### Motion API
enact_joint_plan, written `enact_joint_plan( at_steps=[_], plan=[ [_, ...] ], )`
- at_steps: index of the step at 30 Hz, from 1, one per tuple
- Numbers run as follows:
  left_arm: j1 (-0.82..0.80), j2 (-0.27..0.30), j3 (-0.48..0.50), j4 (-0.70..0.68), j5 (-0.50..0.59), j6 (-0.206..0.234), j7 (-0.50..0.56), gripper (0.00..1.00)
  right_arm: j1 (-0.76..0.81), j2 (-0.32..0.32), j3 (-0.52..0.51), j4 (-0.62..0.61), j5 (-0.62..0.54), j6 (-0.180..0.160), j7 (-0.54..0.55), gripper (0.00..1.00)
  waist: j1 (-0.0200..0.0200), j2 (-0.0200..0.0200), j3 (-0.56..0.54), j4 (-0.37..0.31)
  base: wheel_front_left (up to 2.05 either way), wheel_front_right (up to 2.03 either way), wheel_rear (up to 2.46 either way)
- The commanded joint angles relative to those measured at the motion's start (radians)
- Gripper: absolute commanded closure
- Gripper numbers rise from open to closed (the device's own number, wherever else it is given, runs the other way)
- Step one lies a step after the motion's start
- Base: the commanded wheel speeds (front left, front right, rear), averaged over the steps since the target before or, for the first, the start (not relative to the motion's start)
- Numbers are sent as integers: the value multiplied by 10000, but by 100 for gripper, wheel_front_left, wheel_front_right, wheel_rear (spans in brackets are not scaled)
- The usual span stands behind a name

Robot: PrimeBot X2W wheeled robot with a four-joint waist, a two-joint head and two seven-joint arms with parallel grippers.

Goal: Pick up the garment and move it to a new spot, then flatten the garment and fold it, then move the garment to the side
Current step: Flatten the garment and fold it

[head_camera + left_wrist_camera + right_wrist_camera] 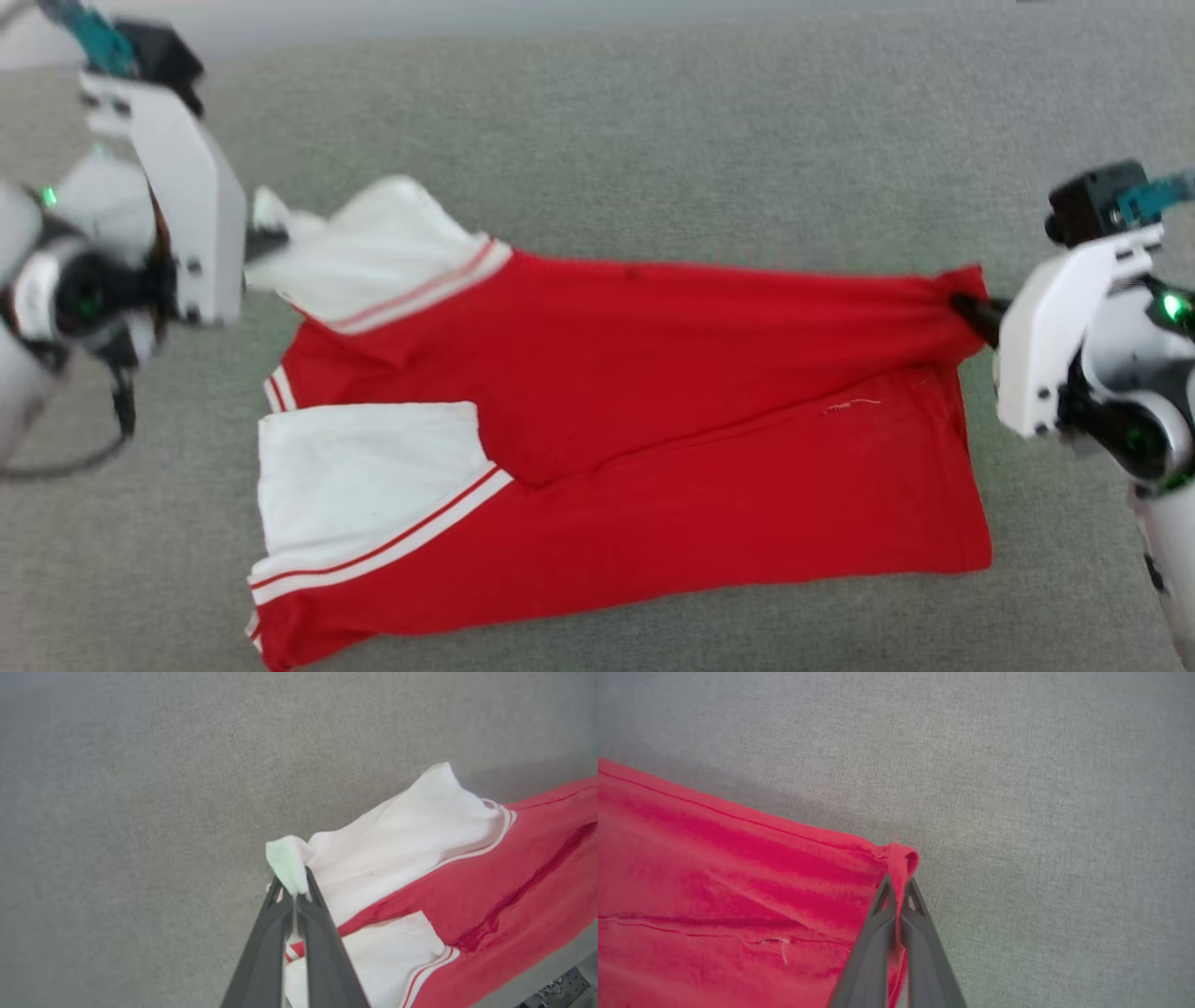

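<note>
The garment [653, 392], red with white lining and red-striped white trim, lies spread across the grey fabric surface [653, 131]. At its far left white corner, my left gripper [264, 238] is shut, pinching the cloth and lifting it a little; the left wrist view shows the dark fingers [322, 924] closed on the white corner of the garment [420, 858]. At the far right, my right gripper [962, 308] is shut on the red hem corner. In the right wrist view its fingers [920, 924] clamp the bunched red edge of the garment [738, 877].
The grey fabric surface [1041, 788] stretches all round the garment, wide beyond it and to both sides. My pale forearms [177, 187] stand at the left and right [1064, 327] edges of the head view. A dark object [556, 991] peeks in at the left wrist view's lower right corner.
</note>
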Motion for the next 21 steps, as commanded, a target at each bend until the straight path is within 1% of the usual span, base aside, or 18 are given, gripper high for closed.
enact_joint_plan(
  at_steps=[1,4,7,9,11,14,17,19,20,21],
  plan=[
    [490,405,-47,-897,-134,473,90,100,476,-144,-140,-339,180,-21,142,100,0,-1,-249,247,0,0,0],
    [1256,1172,-158,-2660,-307,1338,136,100,1167,-232,-431,-875,283,-21,411,100,0,-1,-310,325,0,0,0],
    [2044,1813,-317,-4162,-540,2179,123,100,1811,-253,-657,-1279,342,-21,727,100,0,-1,-351,376,0,0,0],
    [2488,2122,-406,-4905,-652,2590,4,100,2183,-190,-796,-1476,358,-21,917,100,0,-1,-360,397,0,0,0],
    [2936,2289,-505,-5343,-848,2856,-90,100,2496,-116,-899,-1581,305,-21,1097,100,0,-1,-363,405,0,0,0],
    [3456,2293,-651,-5439,-1084,3070,-226,100,2796,10,-967,-1573,187,-21,1280,100,0,-1,-378,394,0,0,0],
    [3815,2015,-739,-5137,-1295,2940,-410,100,2886,203,-907,-1414,94,-21,1345,100,0,-1,-385,362,0,0,0],
    [3983,1796,-769,-4717,-1416,2776,-543,100,2808,394,-839,-1251,141,-21,1292,100,0,-1,-383,336,0,0,0],
    [3983,1796,-769,-4717,-1416,2776,-543,100,2808,394,-839,-1251,141,-21,1292,100,0,-1,-383,336,0,0,0],
    [4060,1681,-785,-4482,-1470,2693,-552,100,2747,428,-763,-1155,133,-19,1324,100,0,-1,-379,325,0,0,0]
  ],
)
